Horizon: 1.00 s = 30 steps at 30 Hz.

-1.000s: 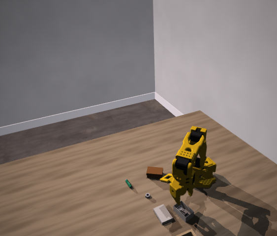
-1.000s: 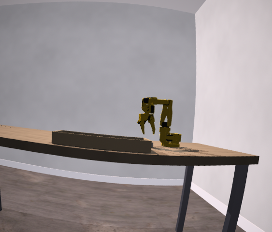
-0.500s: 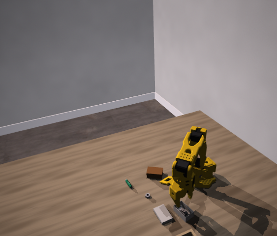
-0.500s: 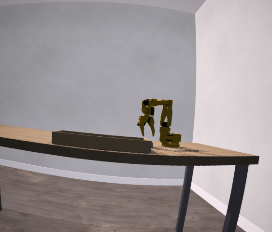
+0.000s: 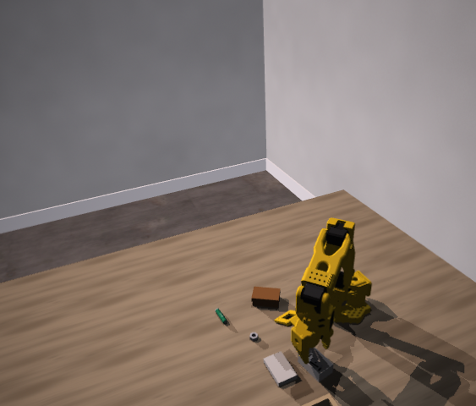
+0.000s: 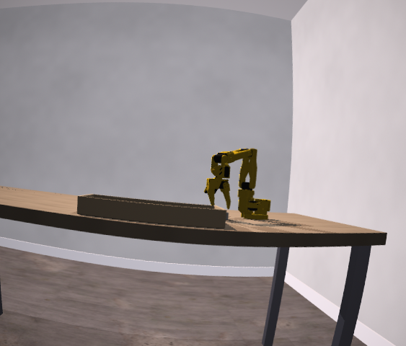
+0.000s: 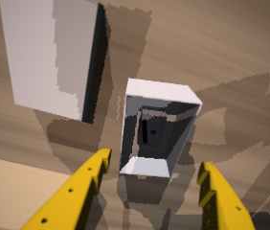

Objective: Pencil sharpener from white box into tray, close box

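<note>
The white box's base [image 5: 323,368] [image 7: 159,89] stands open on the table, and a dark pencil sharpener [image 7: 151,132] lies inside it. Its white lid [image 5: 280,369] [image 7: 49,53] lies flat on the table right beside the base. My gripper [image 5: 313,353] [image 6: 219,204] [image 7: 155,166] is open and empty, pointing down just above the base with one finger on each side of it, touching nothing. The long brown tray [image 6: 151,214] lies along the table's near edge. Only its corner [image 5: 321,400] shows in the top view.
A closed brown box [image 5: 265,296] stands near the arm's base. A small green object [image 5: 221,315] and a grey nut [image 5: 254,336] lie on the table to its left. The wall is well behind the arm.
</note>
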Each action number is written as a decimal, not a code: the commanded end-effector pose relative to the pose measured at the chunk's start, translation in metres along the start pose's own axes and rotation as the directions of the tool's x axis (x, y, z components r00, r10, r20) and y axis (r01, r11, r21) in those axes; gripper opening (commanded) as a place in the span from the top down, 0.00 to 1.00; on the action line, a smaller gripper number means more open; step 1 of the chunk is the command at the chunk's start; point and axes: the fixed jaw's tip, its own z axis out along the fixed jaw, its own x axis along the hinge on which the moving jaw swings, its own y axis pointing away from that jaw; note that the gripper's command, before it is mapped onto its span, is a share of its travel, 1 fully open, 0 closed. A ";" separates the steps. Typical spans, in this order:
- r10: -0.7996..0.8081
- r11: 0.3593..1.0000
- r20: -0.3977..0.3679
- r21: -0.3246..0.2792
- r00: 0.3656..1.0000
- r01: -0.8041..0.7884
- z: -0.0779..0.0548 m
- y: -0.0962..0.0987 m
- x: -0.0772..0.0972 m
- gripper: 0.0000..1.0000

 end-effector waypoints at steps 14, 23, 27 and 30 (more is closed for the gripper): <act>-0.002 1.000 -0.013 -0.024 1.000 0.002 0.012 0.001 0.003 0.70; -0.002 1.000 -0.013 -0.024 1.000 0.002 0.013 0.001 0.003 0.70; -0.002 1.000 -0.014 -0.024 1.000 0.002 0.013 0.001 0.003 0.70; -0.002 1.000 -0.014 -0.024 1.000 0.002 0.013 0.001 0.003 0.70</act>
